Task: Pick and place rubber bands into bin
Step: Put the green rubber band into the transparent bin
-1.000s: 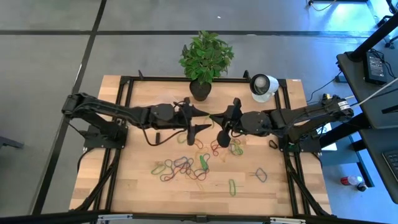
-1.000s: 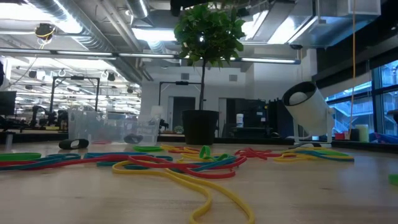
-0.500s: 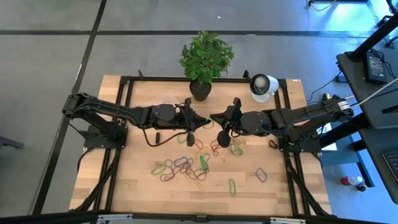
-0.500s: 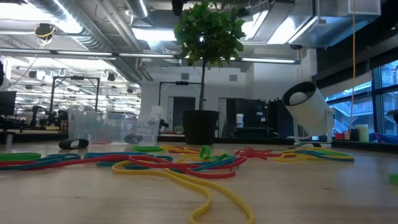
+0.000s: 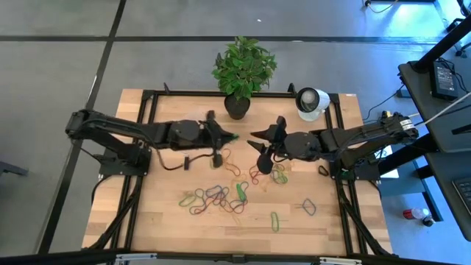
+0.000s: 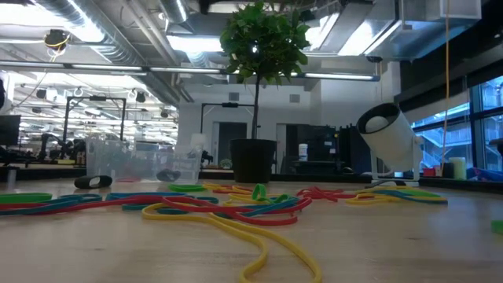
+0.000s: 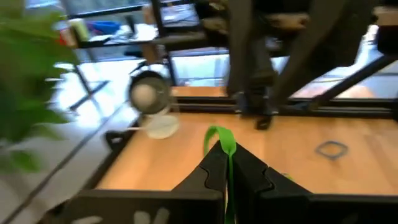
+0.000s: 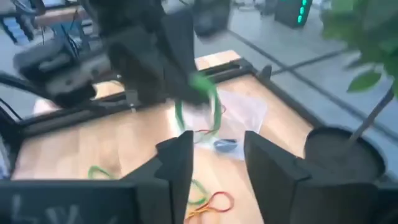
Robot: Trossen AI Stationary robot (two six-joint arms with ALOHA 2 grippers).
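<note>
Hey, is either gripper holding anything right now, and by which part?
The left gripper pinches a green rubber band by one end of its loop; the right gripper is open and empty.

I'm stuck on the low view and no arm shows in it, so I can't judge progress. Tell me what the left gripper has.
Observer: The left gripper is shut on a green rubber band; the loop sticks out past its fingertips.
Operator: Now the right one.
Observer: The right gripper is open and empty, facing the left gripper near the table's middle.
Operator: Place that band against the bin.
Observer: In the right wrist view the band hangs from the left gripper above the table, with the bin behind it. It is not in the bin yet; I cannot tell whether it is directly over it.
</note>
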